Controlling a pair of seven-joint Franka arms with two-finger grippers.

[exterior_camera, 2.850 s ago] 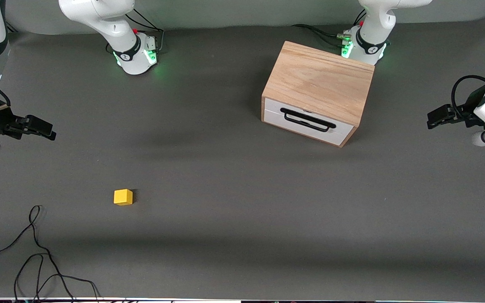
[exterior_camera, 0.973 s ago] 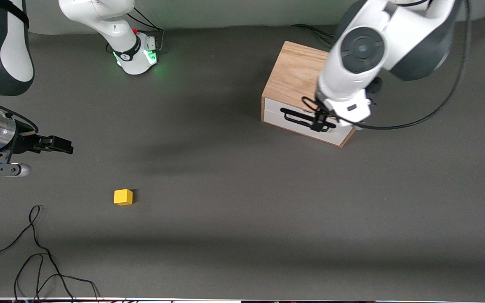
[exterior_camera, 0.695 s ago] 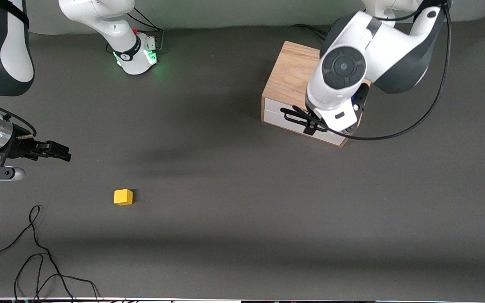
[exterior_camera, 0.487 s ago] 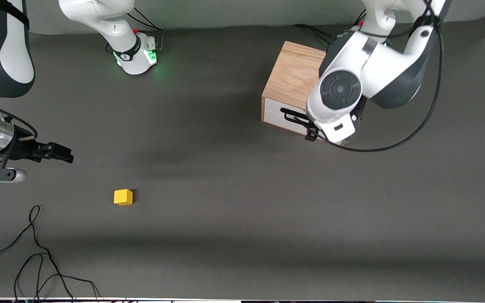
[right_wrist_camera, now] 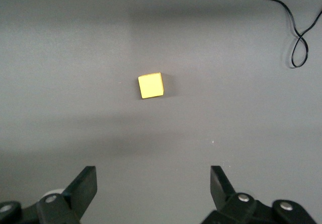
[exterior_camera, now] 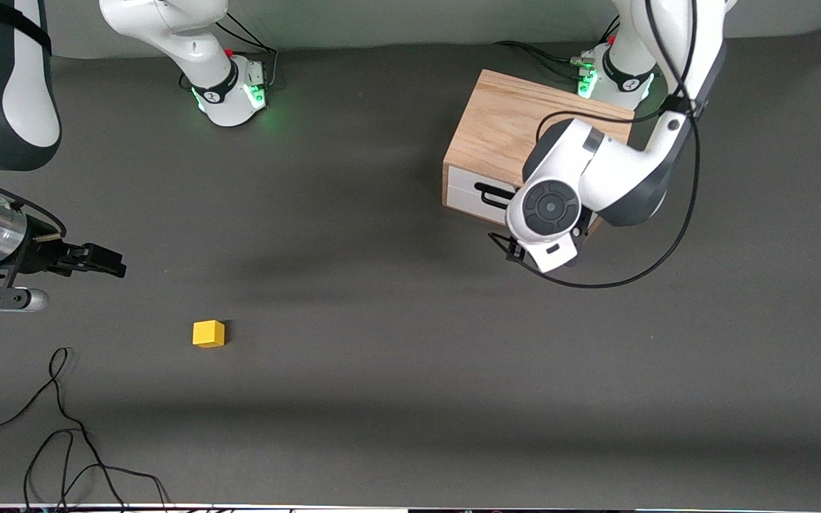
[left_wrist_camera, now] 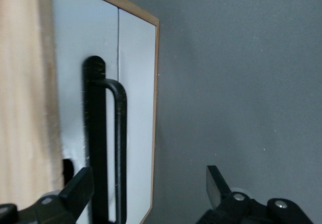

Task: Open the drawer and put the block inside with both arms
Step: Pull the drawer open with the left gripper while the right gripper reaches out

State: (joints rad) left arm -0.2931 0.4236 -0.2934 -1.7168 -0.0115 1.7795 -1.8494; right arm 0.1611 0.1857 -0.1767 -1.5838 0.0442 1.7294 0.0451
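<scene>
Drawer (exterior_camera: 485, 199) closed, left end effector (left_wrist_camera: 146, 194) spread before its handle (left_wrist_camera: 108, 143), right end effector (right_wrist_camera: 151, 191) spread above block (right_wrist_camera: 151, 85)

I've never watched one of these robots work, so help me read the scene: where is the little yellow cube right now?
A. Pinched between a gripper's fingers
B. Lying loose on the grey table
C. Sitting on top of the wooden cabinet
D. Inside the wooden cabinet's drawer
B: the block lies alone on the table, and the right wrist view shows it apart from the open right gripper.
</scene>
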